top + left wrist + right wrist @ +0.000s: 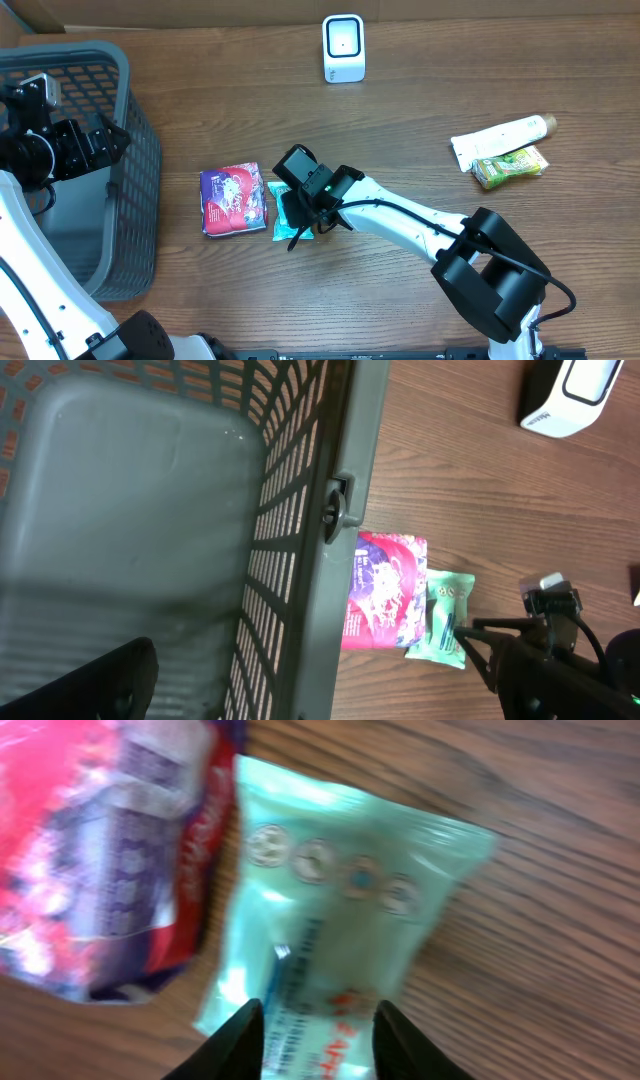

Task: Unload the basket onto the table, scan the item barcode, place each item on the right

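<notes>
Possibly the green pack (350,910) is pinched by its edge (right gripper (318,1020) half-closed astride it, hold unclear) and dropped.

Right tool (301,212) over teal packet (281,231), wooden table (420,110)

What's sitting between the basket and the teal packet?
The red-and-purple packet, flat on the table, edge against the teal packet; bare wood separates it from the basket. Shows in overhead and left wrist views.
</notes>
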Tool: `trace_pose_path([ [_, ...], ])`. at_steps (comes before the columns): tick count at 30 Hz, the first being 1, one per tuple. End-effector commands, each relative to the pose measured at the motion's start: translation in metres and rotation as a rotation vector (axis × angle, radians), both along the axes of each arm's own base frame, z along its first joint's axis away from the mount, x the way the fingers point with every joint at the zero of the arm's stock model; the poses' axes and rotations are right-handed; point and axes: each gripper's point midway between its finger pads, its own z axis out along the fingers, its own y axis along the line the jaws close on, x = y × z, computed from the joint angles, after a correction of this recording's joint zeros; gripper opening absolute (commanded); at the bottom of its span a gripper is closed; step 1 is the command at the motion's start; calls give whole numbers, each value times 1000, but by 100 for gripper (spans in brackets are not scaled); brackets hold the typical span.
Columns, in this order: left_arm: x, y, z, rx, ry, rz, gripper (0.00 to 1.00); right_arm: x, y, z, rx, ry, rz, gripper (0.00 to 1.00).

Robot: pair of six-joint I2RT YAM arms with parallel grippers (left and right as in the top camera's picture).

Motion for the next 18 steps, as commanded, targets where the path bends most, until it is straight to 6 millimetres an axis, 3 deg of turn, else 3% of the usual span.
trace_pose_path([
  [1, 1, 1, -1, 2, 4, -4, 100, -1, 23, 14, 64, -35, 106, 33],
  [7, 1, 1, -1, 2, 4, -4, 100, 1, 27, 3, 68, -26, 86, 24],
  [12, 1, 1, -1, 2, 4, -4, 100, -2, 23, -23, 49, 55, -21, 4],
  [18, 1, 1, -1, 2, 4, -4, 100, 0, 20, -25, 43, 70, -56, 4],
])
